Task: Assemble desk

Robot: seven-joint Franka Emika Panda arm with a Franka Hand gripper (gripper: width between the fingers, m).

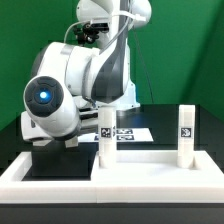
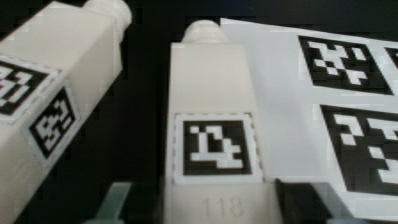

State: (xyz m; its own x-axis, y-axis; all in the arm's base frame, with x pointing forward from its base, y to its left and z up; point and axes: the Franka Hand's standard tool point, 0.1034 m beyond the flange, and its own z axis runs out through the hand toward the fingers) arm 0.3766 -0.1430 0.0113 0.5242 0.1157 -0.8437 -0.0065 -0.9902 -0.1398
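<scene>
White raised border rim seen frontmost on black table; two white plastic oblong tagged leg blocks stood upright by it. Arm bent low. Gripper fingers set either side of third leg block, beside marker board; whether grasped cannot be told.

- Exterior view: mounted off the arm, set low near table level. It faces the arm across the white border rim at middling range.
- Wrist view: looks down past the fingers — very close on a tagged leg block.
- Shared ground: the marker board, distant in the exterior view and close in the wrist view.
</scene>
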